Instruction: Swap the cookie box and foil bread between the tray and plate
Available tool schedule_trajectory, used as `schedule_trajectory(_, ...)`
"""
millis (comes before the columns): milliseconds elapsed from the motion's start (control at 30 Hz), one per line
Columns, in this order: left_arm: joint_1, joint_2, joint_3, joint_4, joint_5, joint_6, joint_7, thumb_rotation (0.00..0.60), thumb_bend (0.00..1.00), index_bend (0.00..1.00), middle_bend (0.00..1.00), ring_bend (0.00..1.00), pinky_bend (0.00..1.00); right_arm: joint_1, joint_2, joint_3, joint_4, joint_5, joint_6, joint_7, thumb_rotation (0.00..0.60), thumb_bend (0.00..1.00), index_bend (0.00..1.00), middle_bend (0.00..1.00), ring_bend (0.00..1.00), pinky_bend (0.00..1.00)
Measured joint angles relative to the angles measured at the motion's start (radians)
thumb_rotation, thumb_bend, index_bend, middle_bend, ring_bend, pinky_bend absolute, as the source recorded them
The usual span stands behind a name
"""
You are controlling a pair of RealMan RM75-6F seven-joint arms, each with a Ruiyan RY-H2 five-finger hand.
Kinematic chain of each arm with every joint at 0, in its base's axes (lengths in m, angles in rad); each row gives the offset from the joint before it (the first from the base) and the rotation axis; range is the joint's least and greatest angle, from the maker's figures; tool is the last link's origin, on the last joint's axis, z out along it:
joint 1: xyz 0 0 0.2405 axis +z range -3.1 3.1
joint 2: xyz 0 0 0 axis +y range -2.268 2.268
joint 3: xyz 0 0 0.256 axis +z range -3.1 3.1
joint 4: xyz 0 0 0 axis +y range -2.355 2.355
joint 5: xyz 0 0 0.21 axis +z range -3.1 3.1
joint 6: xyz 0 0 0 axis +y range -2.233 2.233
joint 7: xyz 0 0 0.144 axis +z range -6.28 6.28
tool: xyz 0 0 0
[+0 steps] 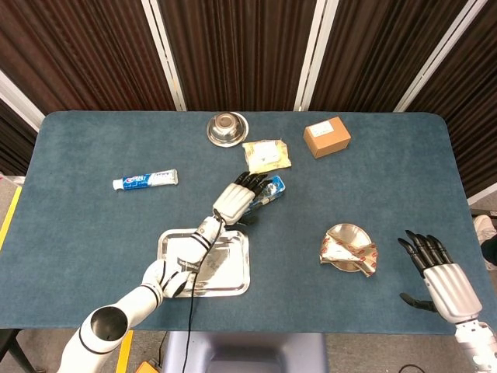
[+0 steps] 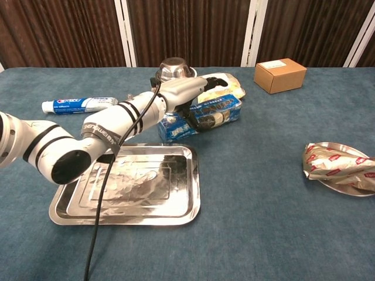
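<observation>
My left hand grips the blue cookie box from above and holds it on the cloth, past the far right corner of the steel tray. In the chest view the left hand wraps the top of the cookie box, which lies flat. The tray has nothing in it. The crumpled foil bread lies on the small metal plate at the right; the foil bread overhangs the plate. My right hand hovers open near the front right edge.
A toothpaste tube lies at the left. A steel bowl, a yellow packet and a cardboard box sit along the far side, with the packet right behind the cookie box.
</observation>
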Motion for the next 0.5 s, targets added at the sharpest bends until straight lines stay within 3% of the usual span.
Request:
schedule_trajectory(133, 0.023, 0.037, 0.031, -0.075, 0.03, 0.064, -0.016, 0.581, 0.27, 0.0, 0.0, 0.0, 0.0, 0.003, -0.011, -0.001, 0.003, -0.005, -0.004, -0.01, 0.6, 0.15, 0.0, 0.0, 0.0, 0.04)
schedule_trajectory(267, 0.088, 0.128, 0.077, -0.242, 0.061, 0.148, 0.018, 0.587, 0.28, 0.0, 0.0, 0.0, 0.0, 0.008, -0.042, 0.006, 0.007, -0.006, -0.005, -0.03, 0.6, 0.15, 0.0, 0.0, 0.0, 0.04)
schedule_trajectory(500, 0.313, 0.402, 0.188, -0.705, 0.072, 0.323, 0.202, 0.6, 0.29, 0.0, 0.0, 0.0, 0.0, 0.069, -0.103, 0.056, -0.002, 0.067, -0.111, -0.118, 0.6, 0.17, 0.05, 0.0, 0.0, 0.04)
